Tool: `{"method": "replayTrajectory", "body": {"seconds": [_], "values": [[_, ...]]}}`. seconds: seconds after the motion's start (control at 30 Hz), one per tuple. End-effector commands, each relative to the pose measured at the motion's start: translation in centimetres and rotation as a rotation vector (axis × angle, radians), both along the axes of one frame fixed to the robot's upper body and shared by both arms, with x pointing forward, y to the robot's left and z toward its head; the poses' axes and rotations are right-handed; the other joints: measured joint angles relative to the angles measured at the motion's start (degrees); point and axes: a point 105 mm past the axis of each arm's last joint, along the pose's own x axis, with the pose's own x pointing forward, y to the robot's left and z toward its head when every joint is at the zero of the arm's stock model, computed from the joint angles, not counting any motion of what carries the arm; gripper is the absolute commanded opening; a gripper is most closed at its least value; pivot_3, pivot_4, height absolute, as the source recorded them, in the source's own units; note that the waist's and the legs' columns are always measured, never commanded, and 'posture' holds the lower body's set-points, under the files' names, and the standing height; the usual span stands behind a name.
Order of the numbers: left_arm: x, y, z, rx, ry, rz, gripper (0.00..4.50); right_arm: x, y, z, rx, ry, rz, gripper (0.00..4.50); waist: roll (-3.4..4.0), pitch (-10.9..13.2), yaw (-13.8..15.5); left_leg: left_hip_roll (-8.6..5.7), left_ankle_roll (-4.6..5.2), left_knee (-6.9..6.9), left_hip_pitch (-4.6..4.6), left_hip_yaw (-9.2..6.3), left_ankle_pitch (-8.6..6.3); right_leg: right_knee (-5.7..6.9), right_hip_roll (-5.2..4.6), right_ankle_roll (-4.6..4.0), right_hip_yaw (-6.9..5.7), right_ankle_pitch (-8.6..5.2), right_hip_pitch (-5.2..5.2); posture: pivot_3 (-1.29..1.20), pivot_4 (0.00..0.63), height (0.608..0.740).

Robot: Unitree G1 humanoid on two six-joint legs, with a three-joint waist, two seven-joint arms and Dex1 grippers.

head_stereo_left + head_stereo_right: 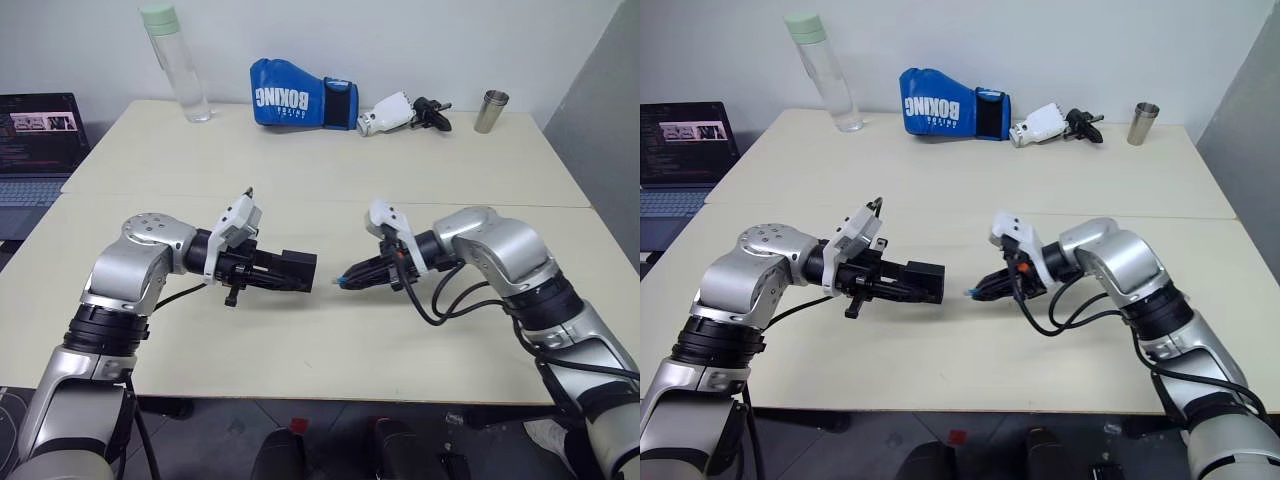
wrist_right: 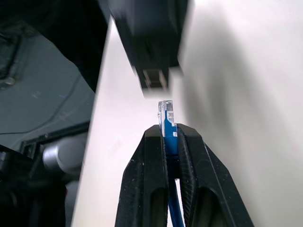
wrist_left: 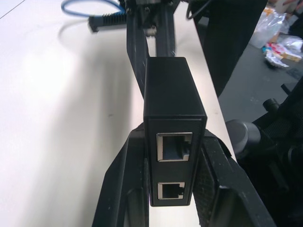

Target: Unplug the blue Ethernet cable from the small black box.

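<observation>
Two robot arms reach toward each other above the front half of a pale table (image 1: 330,190). The left gripper (image 1: 285,270) has its two black fingers clamped on the sides of the small black box (image 3: 174,99), whose two open ports face the wrist. The right gripper (image 2: 171,135) pinches the blue cable (image 2: 169,127) just behind its clear plug, which juts past the fingertips. The plug hangs free, a short gap from the box, pointing at it.
</observation>
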Motion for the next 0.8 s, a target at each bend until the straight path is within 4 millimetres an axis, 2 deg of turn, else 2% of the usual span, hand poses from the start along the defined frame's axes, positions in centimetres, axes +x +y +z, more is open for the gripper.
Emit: {"method": "replayTrajectory", "body": {"seconds": [0.03, 0.13, 0.33, 0.43, 0.53, 0.57, 0.8], "values": [[0.0, 0.2, 1.0, -0.008, -0.047, 0.008, 0.79, 0.3, -1.1, 0.4, 0.003, -0.029, -0.028, 0.02, -0.02, 0.0, 0.0, 0.00, 0.00, 0.00, 0.00, 0.00, 0.00, 0.01, 0.00, 0.00, 0.00, 0.00, 0.00, 0.00, 0.150, 0.740], [-0.1, 0.2, 1.0, -0.014, -0.045, 0.014, 0.79, 0.8, -3.0, 0.1, -0.009, -0.036, -0.091, 0.02, -0.04, 0.1, 0.0, 0.00, 0.00, 0.00, 0.00, 0.00, 0.00, 0.00, 0.01, 0.00, 0.01, 0.00, 0.00, 0.00, 0.150, 0.740], [-0.5, 0.0, 1.0, -0.050, -0.028, 0.030, 0.79, 2.8, -9.7, -1.8, -0.113, -0.120, -0.347, 0.02, -0.21, 0.4, 0.3, -0.01, 0.01, 0.00, -0.03, 0.01, 0.00, -0.04, -0.02, 0.00, 0.03, 0.00, 0.00, 0.00, 0.150, 0.740], [-0.6, -0.1, 1.1, -0.063, -0.019, 0.038, 0.79, 3.0, -11.8, -2.7, -0.153, -0.135, -0.408, 0.02, -0.23, 0.4, 0.3, -0.01, 0.01, 0.01, -0.02, 0.04, 0.00, -0.03, -0.02, 0.00, 0.10, 0.00, 0.00, 0.00, 0.150, 0.740], [-0.6, -0.2, 1.0, -0.069, -0.011, 0.044, 0.79, 2.9, -12.7, -3.5, -0.169, -0.136, -0.437, 0.02, -0.21, 0.4, 0.0, 0.02, 0.01, 0.00, -0.01, 0.03, 0.00, -0.01, 0.02, 0.00, 0.13, 0.00, 0.00, 0.00, 0.150, 0.740], [-0.6, -0.2, 1.0, -0.071, -0.009, 0.045, 0.79, 2.9, -12.6, -3.6, -0.165, -0.139, -0.440, 0.73, -0.20, 0.5, -0.1, 0.03, 0.01, 0.00, -0.01, 0.03, 0.00, -0.01, 0.04, 0.00, 0.14, 0.00, 0.00, 0.00, 0.150, 0.740], [-0.5, -0.3, 1.1, -0.091, -0.003, 0.076, 0.79, 2.8, -11.4, -2.9, -0.092, -0.168, -0.418, 2.22, -0.19, 0.5, -0.1, 0.02, 0.00, -0.01, 0.00, 0.04, 0.00, 0.00, 0.04, 0.00, 0.15, 0.00, 0.00, 0.00, 0.150, 0.740]]}}
